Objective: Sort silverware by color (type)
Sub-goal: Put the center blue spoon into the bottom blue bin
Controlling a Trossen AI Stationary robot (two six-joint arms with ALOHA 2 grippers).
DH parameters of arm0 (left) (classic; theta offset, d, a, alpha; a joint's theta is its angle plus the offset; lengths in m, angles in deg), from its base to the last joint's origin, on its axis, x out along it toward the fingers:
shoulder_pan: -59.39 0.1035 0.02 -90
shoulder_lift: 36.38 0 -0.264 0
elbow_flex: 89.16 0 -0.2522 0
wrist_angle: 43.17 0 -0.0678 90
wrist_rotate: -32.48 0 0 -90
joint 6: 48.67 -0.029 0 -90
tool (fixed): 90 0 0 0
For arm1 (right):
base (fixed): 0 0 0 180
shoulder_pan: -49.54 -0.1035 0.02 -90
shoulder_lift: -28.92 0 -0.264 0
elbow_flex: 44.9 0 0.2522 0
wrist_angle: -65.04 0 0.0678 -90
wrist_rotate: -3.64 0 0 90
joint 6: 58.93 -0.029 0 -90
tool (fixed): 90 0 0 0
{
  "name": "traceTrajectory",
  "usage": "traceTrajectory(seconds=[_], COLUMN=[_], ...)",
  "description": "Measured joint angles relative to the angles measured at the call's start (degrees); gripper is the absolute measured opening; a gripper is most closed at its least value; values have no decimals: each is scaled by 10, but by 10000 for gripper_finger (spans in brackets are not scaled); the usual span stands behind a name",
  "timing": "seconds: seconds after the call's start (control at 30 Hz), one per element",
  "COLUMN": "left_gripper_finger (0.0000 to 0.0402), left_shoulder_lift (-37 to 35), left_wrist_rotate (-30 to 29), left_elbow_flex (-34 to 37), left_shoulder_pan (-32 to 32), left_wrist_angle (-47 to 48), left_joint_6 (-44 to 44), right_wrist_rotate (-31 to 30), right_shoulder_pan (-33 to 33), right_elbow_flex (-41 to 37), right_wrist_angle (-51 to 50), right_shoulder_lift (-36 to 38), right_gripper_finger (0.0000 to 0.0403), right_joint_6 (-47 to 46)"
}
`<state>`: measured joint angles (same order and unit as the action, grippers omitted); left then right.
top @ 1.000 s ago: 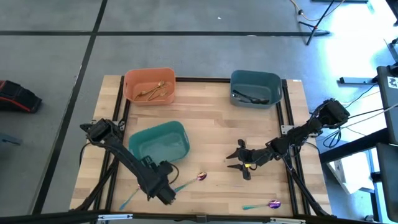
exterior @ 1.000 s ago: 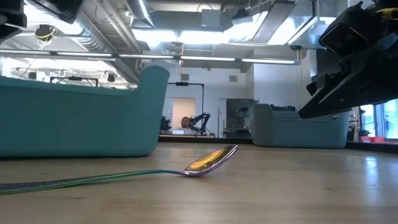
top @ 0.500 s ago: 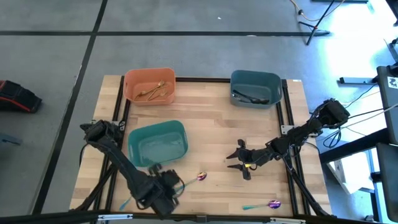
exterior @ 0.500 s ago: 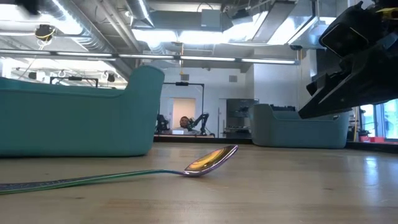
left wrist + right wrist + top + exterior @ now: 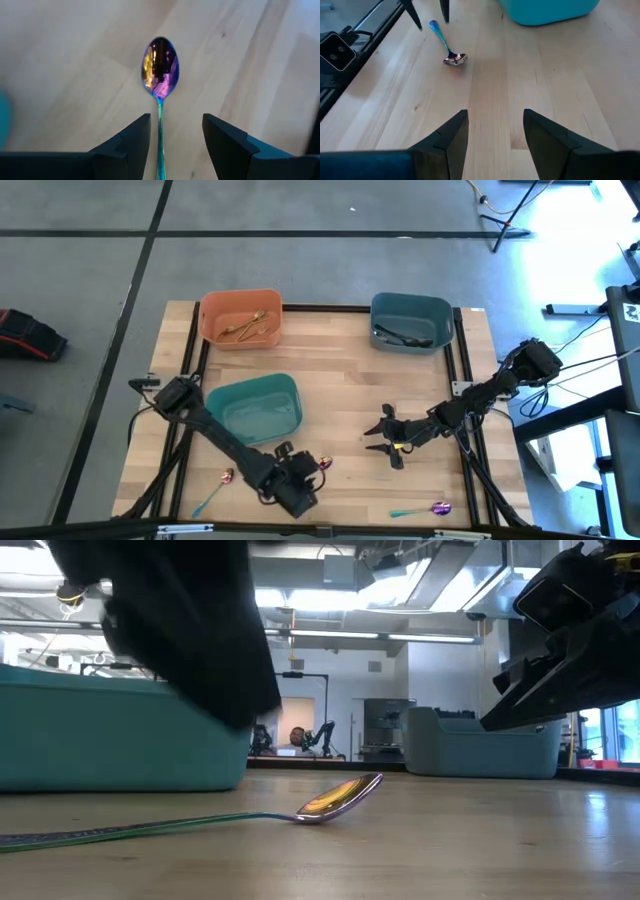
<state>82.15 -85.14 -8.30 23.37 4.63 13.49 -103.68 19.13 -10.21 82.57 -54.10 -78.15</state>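
**Left arm lined up over iridescent spoon, not yet gripped**

Near edge of the bench: my left gripper hovers over an iridescent spoon, jaws apart, the handle running between the fingers, the bowl just ahead of them. Nothing held. Two more iridescent pieces lie along the same edge, one at the left, one at the right.

Mid bench: right gripper waits, jaws apart, empty. Teal bin sits just behind the left arm.

Far side: orange bin holds the gold pieces; blue-grey bin holds the black ones.

Risks, as I judge them: the handle is thin and lies flat on the wood, so closing too high would miss it, and closing off-centre could spin the spoon or skate it toward the edge. A loose pinch might let it swing and drop on the lift. The teal bin is close; a careless swing could nudge it.

No readable brands, labels or writing anywhere.
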Motion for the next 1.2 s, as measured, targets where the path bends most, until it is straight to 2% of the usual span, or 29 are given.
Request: traceTrajectory(seconds=[0.2,0.53,0.7,0.97,1.2], left_gripper_finger=[176,167,123,13,11], left_shoulder_lift=[37,47,46,41,-9], left_wrist_rotate=[54,53,56,56,62], left_elbow_flex=[7,14,23,26,17], left_shoulder_pan=[19,19,20,20,13], left_wrist_angle=[-20,-18,-18,-15,3], left_joint_6=[-13,-32,-44,-51,-69], right_wrist_rotate=[0,-8,-12,-16,-16], right_shoulder_pan=[0,1,1,1,0], right_elbow_flex=[0,0,0,0,0], right_wrist_angle=[-13,-9,-9,-8,-7], right_shoulder_lift=[0,-14,-16,-16,-16], right_gripper_finger=[179,179,179,179,179], right_joint_6=[0,0,0,1,15])
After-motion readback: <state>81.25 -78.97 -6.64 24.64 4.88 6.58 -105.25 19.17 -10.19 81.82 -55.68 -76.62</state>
